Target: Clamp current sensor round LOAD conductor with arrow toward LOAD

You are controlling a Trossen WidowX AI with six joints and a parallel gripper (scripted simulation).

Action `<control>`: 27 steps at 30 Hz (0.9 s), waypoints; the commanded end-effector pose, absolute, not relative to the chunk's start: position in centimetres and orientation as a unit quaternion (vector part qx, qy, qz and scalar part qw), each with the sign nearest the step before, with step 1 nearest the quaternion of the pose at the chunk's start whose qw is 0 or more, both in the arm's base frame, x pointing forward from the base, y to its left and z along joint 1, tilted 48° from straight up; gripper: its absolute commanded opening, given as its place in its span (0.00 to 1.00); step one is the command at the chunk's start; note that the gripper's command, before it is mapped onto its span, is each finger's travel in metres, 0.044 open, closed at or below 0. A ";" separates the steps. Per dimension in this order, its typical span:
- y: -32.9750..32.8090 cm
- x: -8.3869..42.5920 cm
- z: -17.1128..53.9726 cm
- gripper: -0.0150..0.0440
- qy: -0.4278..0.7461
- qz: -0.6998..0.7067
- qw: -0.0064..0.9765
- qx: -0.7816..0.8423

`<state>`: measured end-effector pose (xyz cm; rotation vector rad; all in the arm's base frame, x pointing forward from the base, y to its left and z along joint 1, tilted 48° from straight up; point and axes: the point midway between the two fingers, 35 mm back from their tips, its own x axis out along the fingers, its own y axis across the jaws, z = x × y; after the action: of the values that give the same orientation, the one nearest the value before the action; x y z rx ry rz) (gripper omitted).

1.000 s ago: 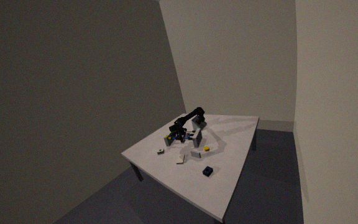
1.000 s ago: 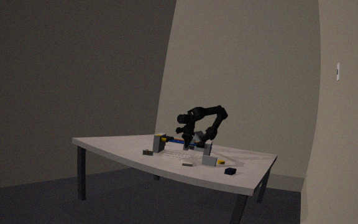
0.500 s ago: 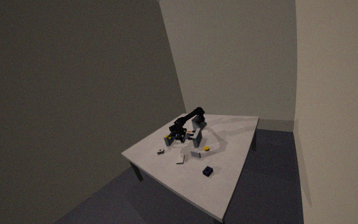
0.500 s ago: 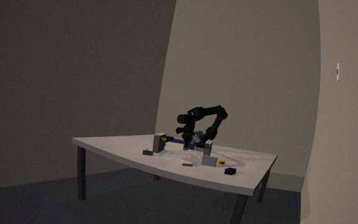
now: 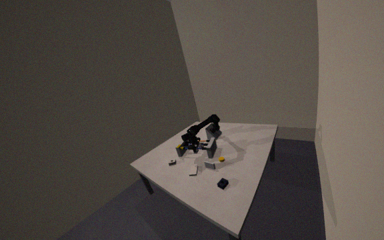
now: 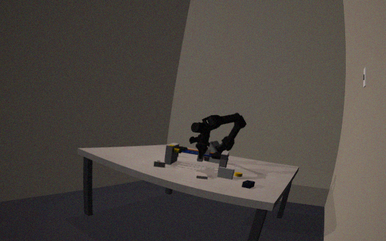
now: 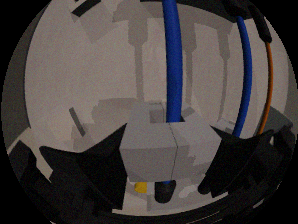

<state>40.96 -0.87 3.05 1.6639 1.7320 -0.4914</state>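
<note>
My gripper (image 7: 161,124) (image 6: 200,158) is shut on the grey current sensor (image 7: 149,161), with one black finger on each side of it. The sensor sits around a blue conductor (image 7: 173,60), which enters its top and shows again below it. The sensor's two halves meet at a thin seam; whether the latch has caught cannot be told. A second blue conductor (image 7: 247,75) and an orange conductor (image 7: 270,90) run to the right in the wrist view. No arrow or LOAD lettering is readable. In the top and exterior views the arm hides most of the sensor.
Grey end posts (image 5: 211,151) (image 6: 171,154) carry the conductors. On the table (image 5: 242,167) (image 6: 122,164) are a yellow disc (image 5: 221,159) (image 6: 238,174), a grey upright plate (image 5: 209,165) (image 6: 226,173), a flat pale piece (image 5: 193,170), a dark block (image 5: 223,183) (image 6: 248,184) and a small grey block (image 5: 172,163) (image 6: 159,164).
</note>
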 end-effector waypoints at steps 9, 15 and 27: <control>-0.9 41.0 3.0 0.25 0.667 -0.189 0.340 0.635; -1.3 41.0 2.5 0.25 0.667 -0.189 0.340 0.636; -2.2 41.0 1.6 0.25 0.666 -0.189 0.339 0.637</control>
<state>40.92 -1.98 1.94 1.6614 1.7343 -0.4905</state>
